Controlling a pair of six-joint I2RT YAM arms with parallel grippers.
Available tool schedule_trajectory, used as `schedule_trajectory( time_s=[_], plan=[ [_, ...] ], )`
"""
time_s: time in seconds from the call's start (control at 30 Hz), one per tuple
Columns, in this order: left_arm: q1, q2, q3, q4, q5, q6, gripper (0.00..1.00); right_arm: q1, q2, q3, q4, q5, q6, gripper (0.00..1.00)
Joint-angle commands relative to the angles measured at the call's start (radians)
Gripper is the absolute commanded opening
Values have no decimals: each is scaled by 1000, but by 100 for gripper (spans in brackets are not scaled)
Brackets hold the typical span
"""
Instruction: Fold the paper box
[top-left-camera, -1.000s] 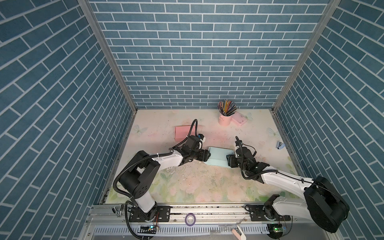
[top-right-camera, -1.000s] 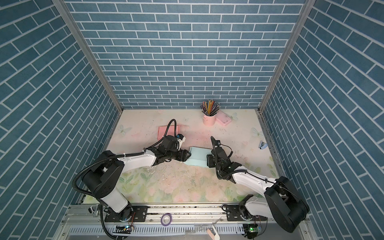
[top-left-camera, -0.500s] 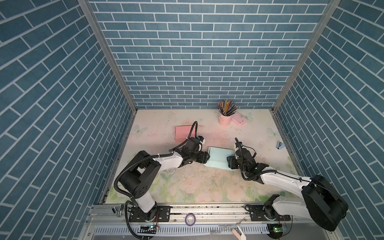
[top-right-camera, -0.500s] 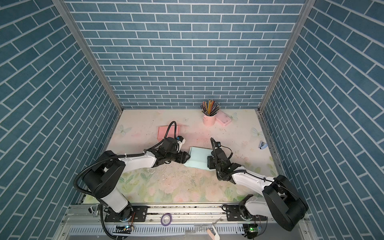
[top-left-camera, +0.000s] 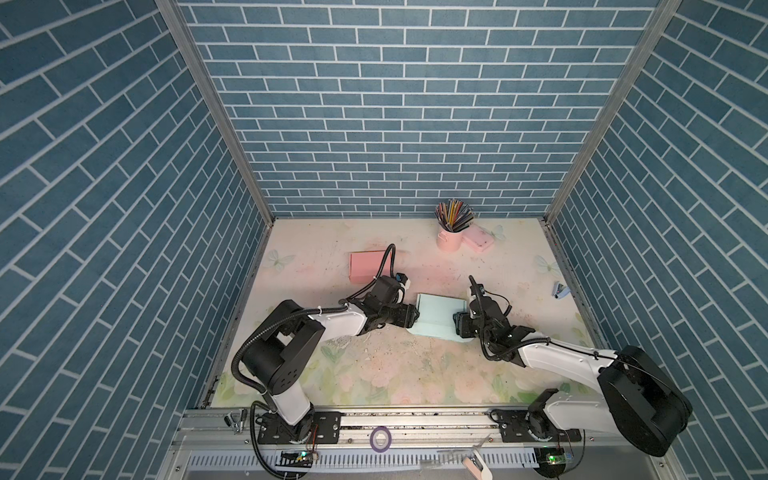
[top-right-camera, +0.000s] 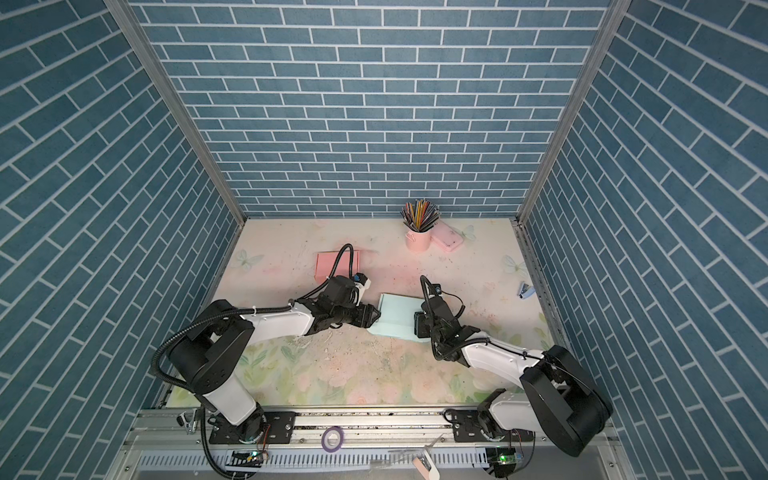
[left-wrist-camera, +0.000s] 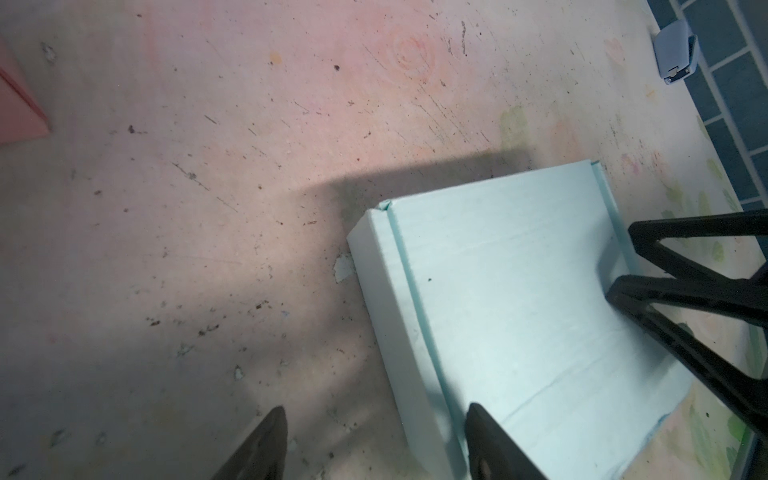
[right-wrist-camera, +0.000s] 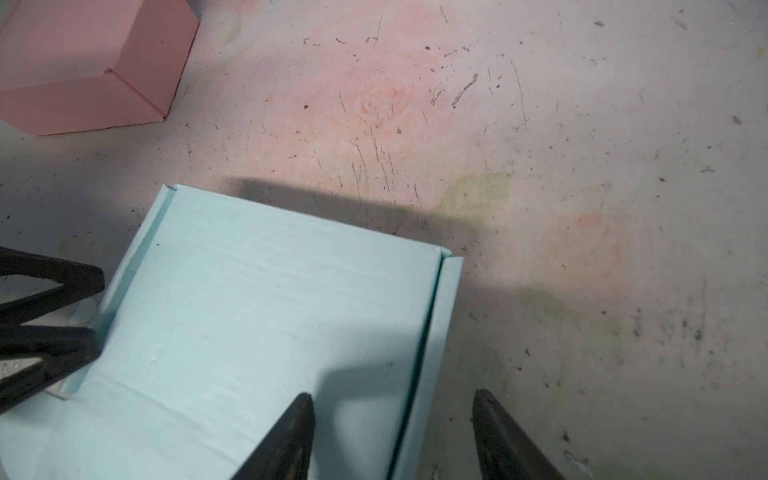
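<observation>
Dealing here with a pale blue paper box (top-left-camera: 436, 318), resting with its lid folded over and front flap untucked on the counter (top-left-camera: 374, 374) near the pink box (top-left-camera: 365, 266), to its right and on its nearer side in both top views, not touching it. Looks light, thin and springy: scored card, bending readily at the creases, denting if squeezed hard, and likely to skate over the smooth counter when pushed from one side only. Best taken by an upright side wall, pinched low near its crease, or braced from both sides at once.

Found with the left tool (left-wrist-camera: 374, 417) spread wide, straddling the wall facing the pink box, one finger over the lid and one outside, pinching nothing. Same for the right tool (right-wrist-camera: 394, 397), spread across the wall farthest from the pink box.

Reads as near-square, so hard to call a long axis. Shows side walls running roughly in line with the pink box's side edges, plus an unfolded panel lying flat at the end away from the pink box.
</observation>
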Motion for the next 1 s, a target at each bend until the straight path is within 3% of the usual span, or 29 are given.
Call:
schedule_trajectory(
  time_s=[0.0,0.2,0.43,0.5,0.63,0.8,0.97],
  plan=[
    [-5,1,-11,-6,-2,-3,68,-3,7,3,-48,10,28,61],
    [-6,-32,6,6,64,-10,70,-3,-65,63,-111,-51,5,63],
    [-28,-214,-27,-122,-115,11,80,-3,-165,86,-232,-39,4,63],
    [-58,-261,-25,-186,-171,27,79,-3,-196,74,-254,-61,20,62],
    [-114,-302,-27,-222,-166,23,76,3,-252,44,-290,-121,64,61],
    [-148,-263,-45,-136,-81,-4,69,20,-290,9,-303,-204,79,61],
    [-148,-211,-36,-148,-98,-9,68,34,-272,-26,-275,-247,101,61]
  ],
)
